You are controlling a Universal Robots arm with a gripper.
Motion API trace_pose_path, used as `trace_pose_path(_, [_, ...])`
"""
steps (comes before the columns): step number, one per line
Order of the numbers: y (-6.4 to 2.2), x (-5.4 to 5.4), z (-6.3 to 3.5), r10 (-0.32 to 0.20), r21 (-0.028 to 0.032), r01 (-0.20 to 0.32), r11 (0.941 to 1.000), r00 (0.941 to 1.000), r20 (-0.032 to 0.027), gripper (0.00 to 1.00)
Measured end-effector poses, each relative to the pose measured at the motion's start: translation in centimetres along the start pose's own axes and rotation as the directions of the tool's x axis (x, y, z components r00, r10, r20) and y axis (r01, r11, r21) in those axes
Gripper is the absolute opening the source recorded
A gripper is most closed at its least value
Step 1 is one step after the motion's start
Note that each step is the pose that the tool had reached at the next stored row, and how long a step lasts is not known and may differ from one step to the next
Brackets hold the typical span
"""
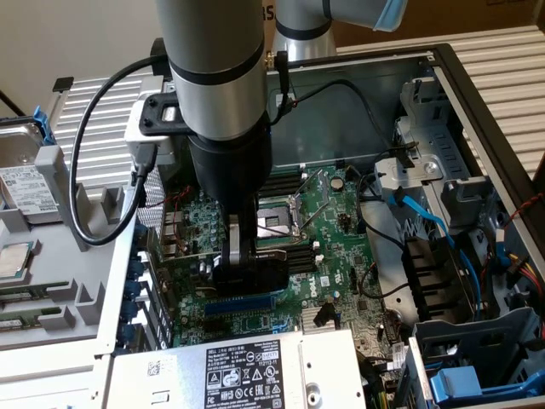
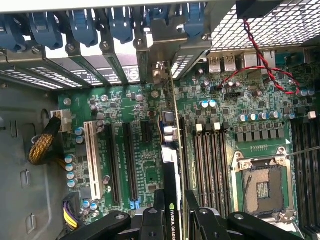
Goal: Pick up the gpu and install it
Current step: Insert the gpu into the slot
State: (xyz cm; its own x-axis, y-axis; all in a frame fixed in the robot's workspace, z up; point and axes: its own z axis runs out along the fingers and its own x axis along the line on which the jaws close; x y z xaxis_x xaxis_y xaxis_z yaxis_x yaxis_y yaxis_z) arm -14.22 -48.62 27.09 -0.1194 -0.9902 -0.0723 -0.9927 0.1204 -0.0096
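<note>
One thin green circuit-board gpu (image 2: 172, 170), black cooler block on one face, is clamped on edge between the fingers of the pincer (image 2: 174, 196), which is closed narrowly on its two faces. The card is held directly below the pincer over the large green motherboard (image 1: 341, 226), its long axis laid along the long black expansion slots (image 2: 127, 165). Whether it is seated cannot be told. "NVIDIA QUADRO" is read on the card; "DELL" is read on the grey power supply's white label (image 1: 247, 375), nearest in the exterior view

Open PC case (image 1: 358, 102) w/ green mobo (image 1: 341, 221), PSU (image 1: 255, 371), drive cage (image 1: 477, 358) inside
</note>
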Motion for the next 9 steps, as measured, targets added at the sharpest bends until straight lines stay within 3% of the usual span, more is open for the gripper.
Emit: trace_pose_path(9, [-0.02, 0.17, 0.01, 0.000, -0.0001, 0.000, 1.0000, 1.0000, -0.0001, 0.26])
